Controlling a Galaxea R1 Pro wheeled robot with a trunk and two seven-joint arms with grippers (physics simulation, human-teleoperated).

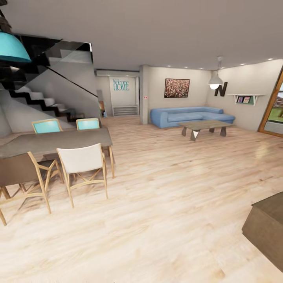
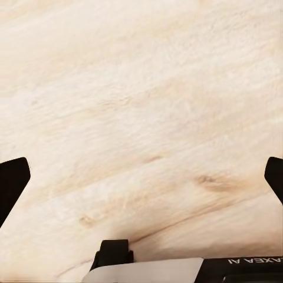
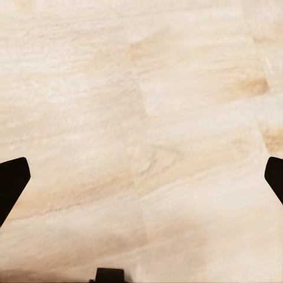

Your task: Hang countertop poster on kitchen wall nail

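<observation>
Both the left hand [image 2: 141, 177] and the right hand [image 3: 141, 177] hang spread wide, holding nothing, over the pale wooden plank floor [image 1: 169, 196] directly beneath their fingers. Ahead stand a grey dining table [image 1: 55, 141] with wooden chairs and, farther off, a blue corner sofa [image 1: 192, 116].

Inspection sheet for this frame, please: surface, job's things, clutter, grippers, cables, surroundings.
Surface: pale wood floor under both wrist cameras.
Job's things: nothing seen.
Clutter: nothing seen.
Grippers: left gripper and right gripper open, nothing between the fingers, facing the floor.
Cables: nothing seen.
Surroundings: dining table with chairs, staircase, blue sofa, coffee table, reddish wall picture, dark cabinet corner.
</observation>
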